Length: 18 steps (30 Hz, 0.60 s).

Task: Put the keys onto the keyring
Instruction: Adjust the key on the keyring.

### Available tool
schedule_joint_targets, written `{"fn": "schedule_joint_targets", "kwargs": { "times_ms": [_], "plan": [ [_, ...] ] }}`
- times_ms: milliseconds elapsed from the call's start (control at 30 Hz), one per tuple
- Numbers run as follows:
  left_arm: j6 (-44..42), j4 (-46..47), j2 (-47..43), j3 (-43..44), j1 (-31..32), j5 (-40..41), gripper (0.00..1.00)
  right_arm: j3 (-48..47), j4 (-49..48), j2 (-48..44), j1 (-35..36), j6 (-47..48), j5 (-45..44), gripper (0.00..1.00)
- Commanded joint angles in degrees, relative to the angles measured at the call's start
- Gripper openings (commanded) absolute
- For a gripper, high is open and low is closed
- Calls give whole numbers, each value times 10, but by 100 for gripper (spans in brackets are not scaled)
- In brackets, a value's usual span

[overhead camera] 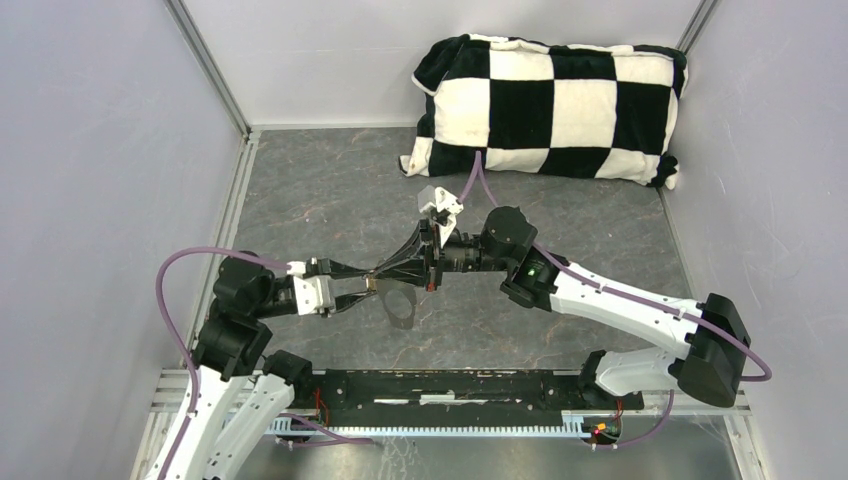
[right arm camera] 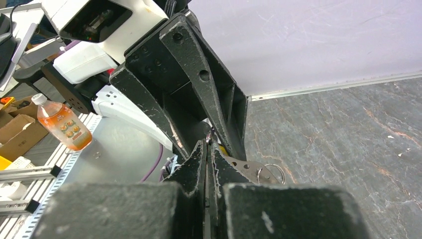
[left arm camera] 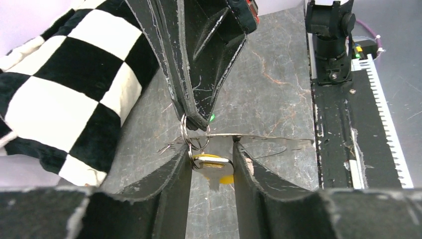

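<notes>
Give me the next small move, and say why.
Probably nudge the left hand slightly to work the yellow key onto the keyring. The key is held between the left fingers, its head against the wire, and the right hand pinches the ring just above it.

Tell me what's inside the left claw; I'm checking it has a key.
The yellow-headed key sits between the fingers of the left claw, next to the keyring pinched by the right claw. Those fingers cover its edges.
</notes>
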<state>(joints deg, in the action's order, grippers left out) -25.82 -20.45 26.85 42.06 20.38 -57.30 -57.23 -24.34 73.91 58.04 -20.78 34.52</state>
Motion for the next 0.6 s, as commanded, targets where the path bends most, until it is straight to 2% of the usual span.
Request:
{"fn": "schedule_joint_targets", "kwargs": {
  "times_ms": [0, 167, 300, 467, 567],
  "plan": [
    [-47, 1, -17, 3, 1, 16, 41, 11, -56, -9, 9, -4, -32, 0],
    [-105, -17, -49, -1, 2, 51, 36, 39, -81, -26, 9, -19, -64, 0],
    [-112, 13, -72, -13, 1, 74, 33, 51, -111, -22, 9, -40, -65, 0],
    [-117, 13, -79, -17, 2, 49, 25, 57, -132, -18, 10, -57, -70, 0],
    [-153, -10, -81, -17, 2, 41, 19, 59, -137, -18, 10, -60, -73, 0]
  ]
}}
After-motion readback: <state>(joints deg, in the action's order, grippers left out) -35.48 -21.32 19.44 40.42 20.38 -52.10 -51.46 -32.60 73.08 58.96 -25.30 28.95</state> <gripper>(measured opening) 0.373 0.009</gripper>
